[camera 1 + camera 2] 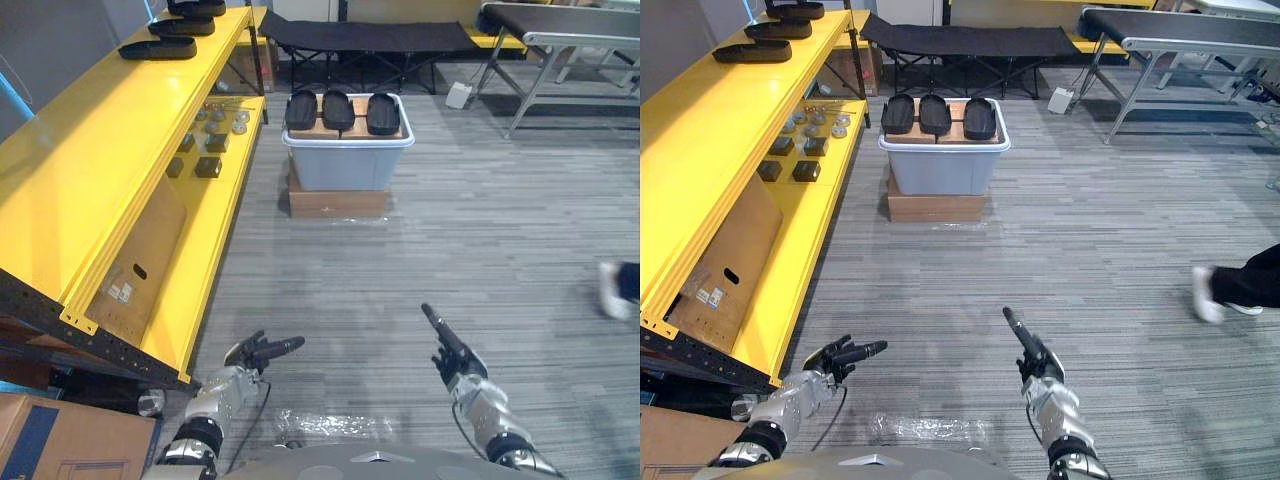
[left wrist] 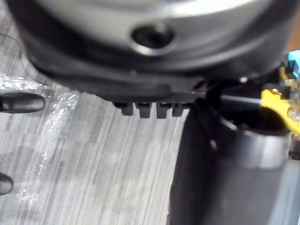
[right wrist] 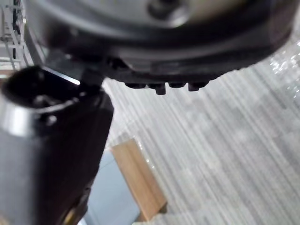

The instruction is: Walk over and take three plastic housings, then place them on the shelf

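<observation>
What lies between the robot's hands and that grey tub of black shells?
Just bare grey carpet from the left robot hand and right robot hand to the grey plastic tub, per both eye views.

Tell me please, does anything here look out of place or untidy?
A crumpled clear plastic film lies loose on the floor just before the robot; it looks like litter in the walking path. A cardboard sheet leans tilted inside the yellow shelf. Nothing else stands out.

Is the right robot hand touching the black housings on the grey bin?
Apart. In the left eye view the right robot hand hangs near the robot, with a stretch of floor between it and the housings on the bin.
</observation>
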`<state>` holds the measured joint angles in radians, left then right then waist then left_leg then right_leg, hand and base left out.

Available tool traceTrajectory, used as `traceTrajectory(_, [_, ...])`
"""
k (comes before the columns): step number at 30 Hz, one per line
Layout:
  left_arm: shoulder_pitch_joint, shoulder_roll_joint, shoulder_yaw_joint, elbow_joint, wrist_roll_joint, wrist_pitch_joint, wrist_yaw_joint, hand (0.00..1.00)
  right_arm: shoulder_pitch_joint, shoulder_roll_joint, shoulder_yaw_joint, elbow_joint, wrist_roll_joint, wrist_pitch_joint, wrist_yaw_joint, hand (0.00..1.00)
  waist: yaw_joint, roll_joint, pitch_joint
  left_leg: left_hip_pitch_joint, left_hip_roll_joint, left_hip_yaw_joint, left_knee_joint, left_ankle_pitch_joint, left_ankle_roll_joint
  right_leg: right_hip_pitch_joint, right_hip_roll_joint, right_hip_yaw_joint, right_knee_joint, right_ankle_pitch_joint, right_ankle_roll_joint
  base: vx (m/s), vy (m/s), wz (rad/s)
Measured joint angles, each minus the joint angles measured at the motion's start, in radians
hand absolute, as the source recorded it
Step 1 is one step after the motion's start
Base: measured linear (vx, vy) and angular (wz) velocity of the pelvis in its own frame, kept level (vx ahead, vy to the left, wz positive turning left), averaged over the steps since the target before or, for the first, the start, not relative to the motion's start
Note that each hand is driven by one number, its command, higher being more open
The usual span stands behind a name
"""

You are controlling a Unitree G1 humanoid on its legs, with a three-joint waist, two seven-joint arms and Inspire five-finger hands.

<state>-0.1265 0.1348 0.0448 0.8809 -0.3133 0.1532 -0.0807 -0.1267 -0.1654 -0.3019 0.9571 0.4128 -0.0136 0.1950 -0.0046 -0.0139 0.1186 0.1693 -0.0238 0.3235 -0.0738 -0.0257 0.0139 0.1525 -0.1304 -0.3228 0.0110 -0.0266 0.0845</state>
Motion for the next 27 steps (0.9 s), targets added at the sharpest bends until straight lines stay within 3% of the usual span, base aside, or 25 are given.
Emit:
traceTrajectory(6, [0.010, 0.010, -0.042, 0.013, -0.011, 0.003, -0.051, 1.00, -0.002, 0.006, 0.040, 0.015, 0.003, 0.045, 0.045, 1.00, -0.001, -0.002, 0.025, 0.015, -0.001, -0.007, 0.024, -0.017, -0.009, 0.023, -0.006, -0.001, 0.000, 0.022, -0.001, 0.01, 0.021, 0.01])
traceTrajectory(11, [0.041, 0.010, -0.051, 0.024, -0.016, 0.022, -0.143, 1.00, 0.046, 0.015, 0.040, 0.030, -0.004, 0.050, 0.054, 1.00, -0.007, -0.004, 0.027, 0.014, -0.003, -0.012, 0.046, -0.033, -0.005, 0.030, -0.011, -0.001, 0.000, 0.030, 0.002, -0.05, 0.036, -0.01])
traceTrajectory(16, [0.099, 0.008, -0.053, 0.049, -0.122, -0.007, -0.125, 1.00, 0.083, 0.022, 0.040, 0.030, -0.005, 0.044, 0.027, 1.00, -0.025, -0.004, 0.028, 0.013, -0.008, -0.015, 0.050, -0.029, 0.002, 0.031, -0.013, -0.002, -0.010, 0.030, 0.002, -0.10, 0.006, -0.03])
traceTrajectory(21, [0.138, -0.023, -0.046, 0.059, -0.125, -0.049, -0.075, 1.00, 0.146, 0.045, 0.025, 0.032, -0.004, 0.045, -0.024, 1.00, -0.028, 0.009, 0.035, 0.020, -0.017, -0.032, -0.015, 0.027, 0.031, 0.018, -0.013, -0.027, -0.014, 0.022, -0.001, -0.15, -0.014, 0.10])
traceTrajectory(27, [0.193, -0.042, 0.010, 0.093, -0.110, -0.091, -0.066, 1.00, 0.214, 0.107, -0.003, 0.072, 0.007, 0.051, -0.066, 1.00, -0.023, 0.006, 0.035, 0.020, -0.016, -0.041, -0.016, 0.031, 0.028, 0.024, -0.013, -0.034, -0.019, 0.023, 0.006, -0.09, 0.021, 0.06])
